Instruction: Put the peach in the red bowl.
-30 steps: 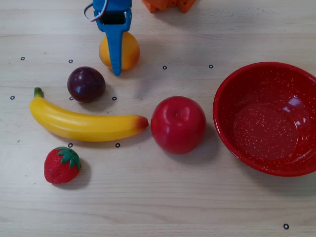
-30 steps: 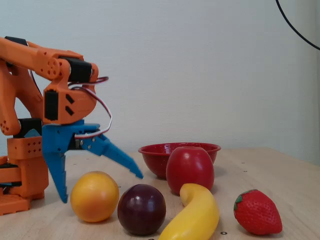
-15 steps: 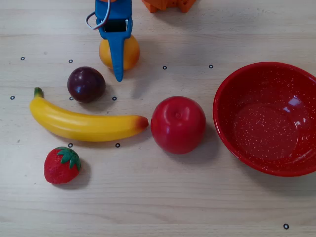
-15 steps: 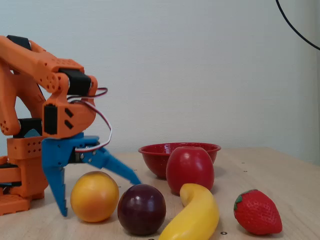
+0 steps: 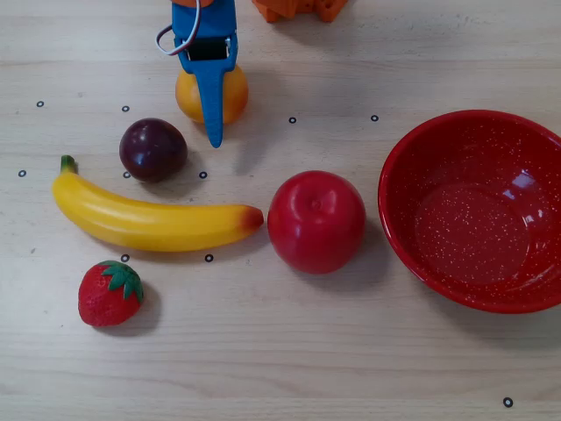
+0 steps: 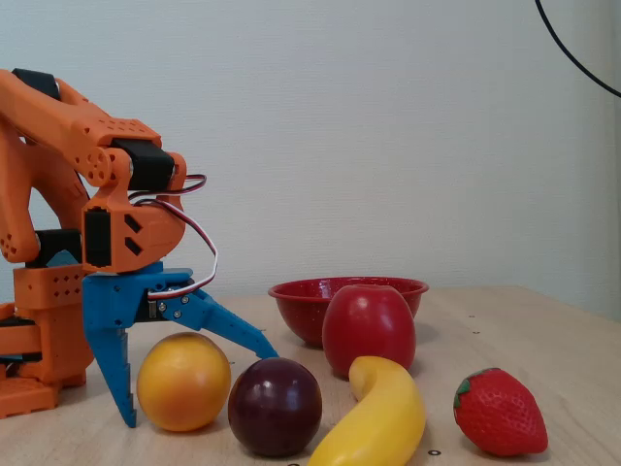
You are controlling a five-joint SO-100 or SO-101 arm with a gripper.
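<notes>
The bowl (image 5: 478,210) is looking glossy and speckled, the apple (image 5: 316,221) shiny plastic, the surface (image 5: 351,368) showing pale matt wood grain

In the overhead view, a plum (image 5: 153,149) lies above the banana (image 5: 149,219), a strawberry (image 5: 110,294) below it (leaf cap up), an apple (image 5: 316,221) at its tip.
</notes>
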